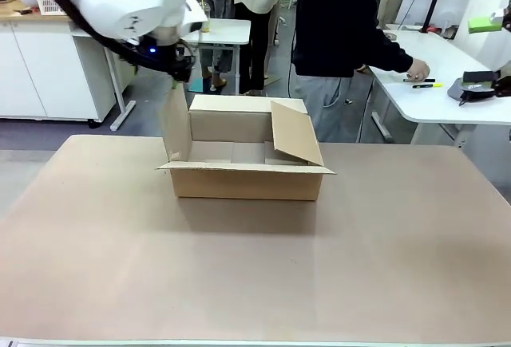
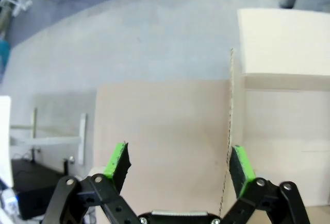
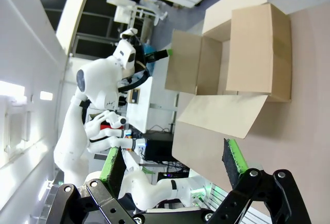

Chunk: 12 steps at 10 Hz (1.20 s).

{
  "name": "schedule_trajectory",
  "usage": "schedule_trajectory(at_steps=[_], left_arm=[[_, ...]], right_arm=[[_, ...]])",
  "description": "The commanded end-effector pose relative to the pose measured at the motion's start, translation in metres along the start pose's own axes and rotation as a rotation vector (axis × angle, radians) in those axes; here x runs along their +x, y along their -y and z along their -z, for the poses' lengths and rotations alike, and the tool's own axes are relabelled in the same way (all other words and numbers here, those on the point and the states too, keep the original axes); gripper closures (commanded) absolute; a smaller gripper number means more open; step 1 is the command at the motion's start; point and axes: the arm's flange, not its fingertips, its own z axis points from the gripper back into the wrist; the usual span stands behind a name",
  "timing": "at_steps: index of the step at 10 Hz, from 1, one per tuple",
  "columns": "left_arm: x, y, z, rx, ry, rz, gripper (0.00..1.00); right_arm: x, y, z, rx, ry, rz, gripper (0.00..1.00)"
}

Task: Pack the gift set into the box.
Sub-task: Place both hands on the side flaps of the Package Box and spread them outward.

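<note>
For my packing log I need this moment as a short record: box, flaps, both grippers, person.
box: brown cardboard carton, open, on the table; the part of its floor in view is bare
left flap: upright
right flap: leaning inward
left gripper: open, straddling the left flap's top edge
right gripper: open, holding nothing, apart from the box
person: far side, hand on a white side table

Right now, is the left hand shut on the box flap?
No, the left hand is open, pads wide apart, with the box flap edge beside one pad.
</note>
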Motion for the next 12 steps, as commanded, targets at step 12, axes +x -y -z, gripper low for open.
schedule_trajectory(at_steps=[12], left_arm=[[-0.114,-0.111,0.078,-0.653,-0.269,-0.545,0.0]], right_arm=[[0.003,-0.001,0.004,0.023,0.01,-0.027,0.0]])
